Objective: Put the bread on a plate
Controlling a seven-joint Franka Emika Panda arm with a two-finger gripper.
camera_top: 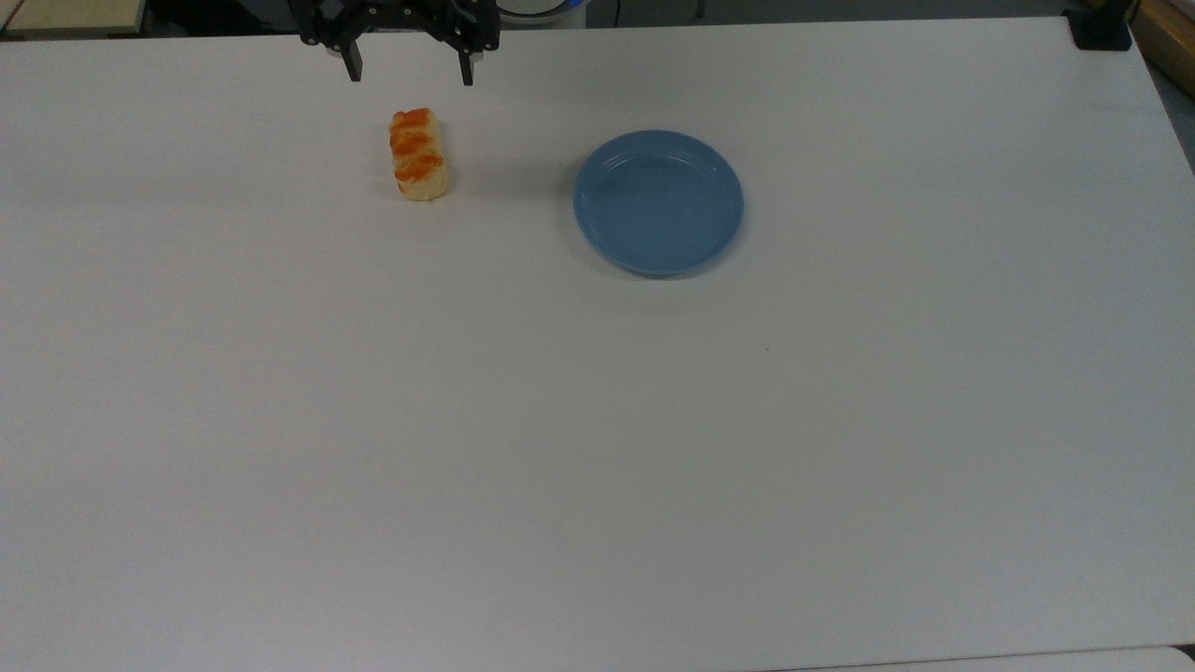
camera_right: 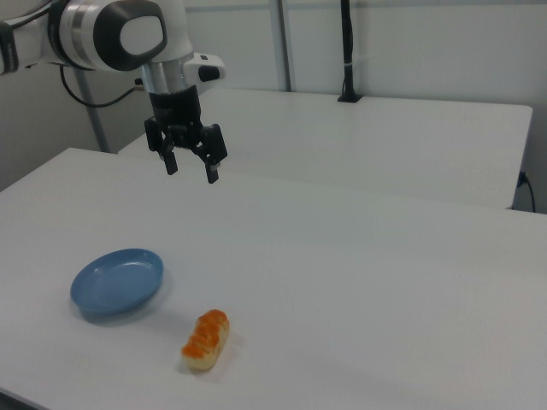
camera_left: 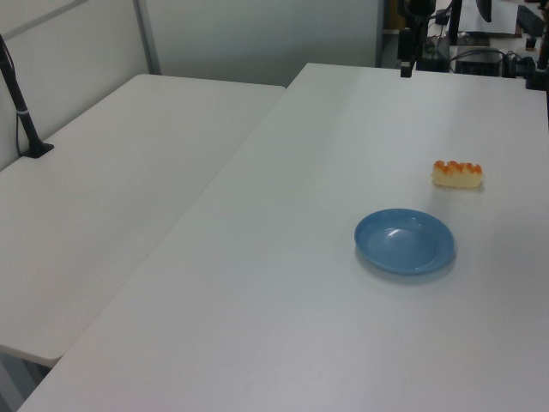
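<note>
The bread (camera_top: 417, 154) lies flat on the white table (camera_top: 597, 420), its orange-brown toasted bumps facing up, with nothing touching it. Taking the bread as the landmark, the blue plate (camera_top: 658, 203) sits well apart from it toward the top view's right, also resting on the table and holding nothing. The gripper (camera_top: 406, 73) hangs above the table beyond the bread's far end, near the table's top edge in the top view, clear of the loaf. Its two fingers (camera_right: 211, 174) point downward and stand spread apart with a wide gap between them, gripping nothing.
</note>
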